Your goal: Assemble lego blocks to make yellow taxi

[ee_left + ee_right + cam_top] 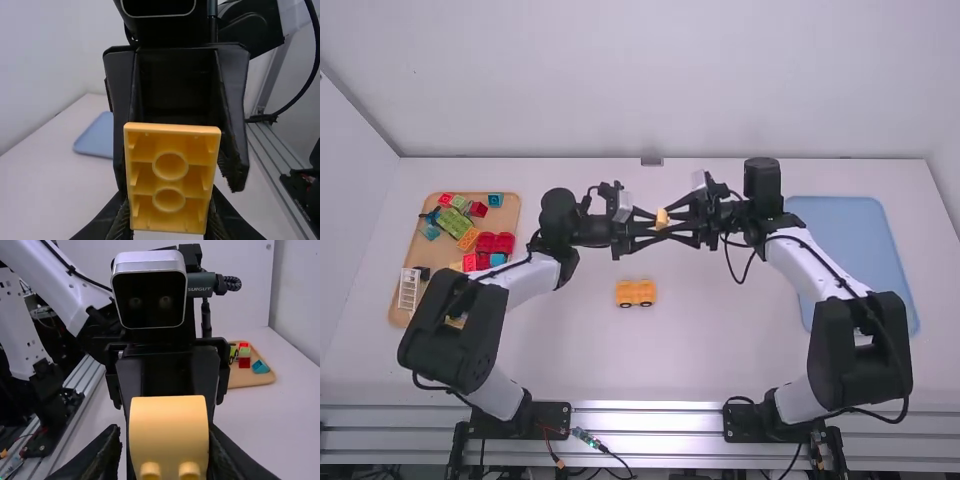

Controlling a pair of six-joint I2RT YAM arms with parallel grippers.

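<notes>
While blue tray point(860, 225) lies right, wooden tray point(506, 222) holds colourful blocks point(504, 242)

In R wrist view, print is noted point(199, 289) on dark housing point(201, 278) adj. to camera point(149, 297) of L arm point(67, 287). Marking is formed as one word, one line, in pale block caps on dark ground; legible, wording not transcribed per instr. Line is run along housing: first letter is set just beside camera edge, last is set toward coiled cable point(232, 283). No nos. or signs could be read.
</notes>
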